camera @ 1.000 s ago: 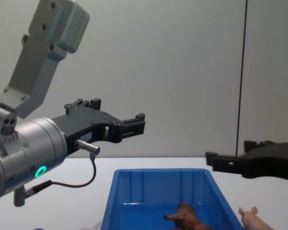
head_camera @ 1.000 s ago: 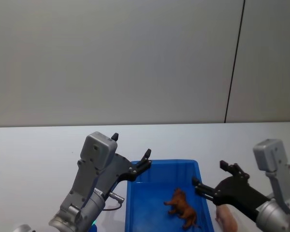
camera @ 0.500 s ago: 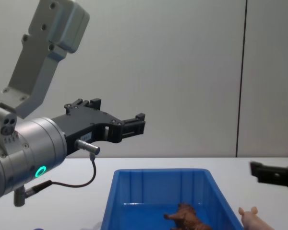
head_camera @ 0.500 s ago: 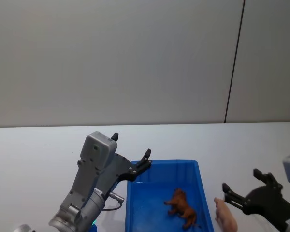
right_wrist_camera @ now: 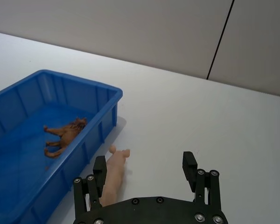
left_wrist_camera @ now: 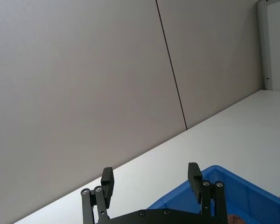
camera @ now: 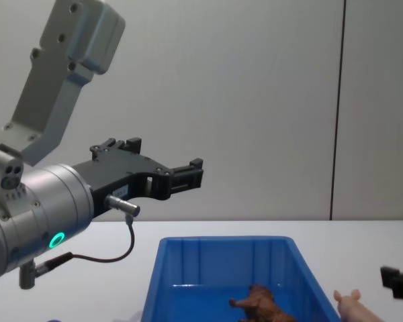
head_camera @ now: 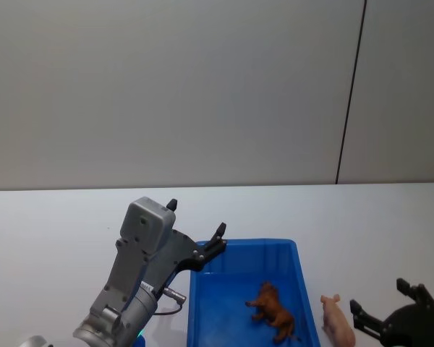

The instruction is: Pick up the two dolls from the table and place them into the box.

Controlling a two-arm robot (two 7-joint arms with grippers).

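- Shaggy reddish-brown four-legged toy (head_camera: pixel 273 312) lies inside the bright blue ribbed plastic bin (head_camera: pixel 246 244), toward its right half. That one is done.
- Smooth pale-pink pig-like toy (right_wrist_camera: pixel 113 175) is on the plain white tabletop (head_camera: pixel 58 231), just beside the bin's right wall, not touching it, snout pointing far.
- Handling, as a judgement: the pig looks light and stiff with a slick skin, so it may squirt out of a light pinch. Take it across the thick middle of the trunk, not by ears or legs (the bin-side finger has only a narrow gap to enter).
- Right gripper (right_wrist_camera: pixel 143 161): fingers spread, nothing between them, sitting near and just right of the pig.
- Left gripper (left_wrist_camera: pixel 150 172): fingers also apart and empty, hanging over the bin's far-left corner.
- Against a second ago: your right gripper was reaching over the pig and the bin's right edge; it has drawn back to the near right, uncovering the pig. Both toys, the bin and the left arm have not shifted.
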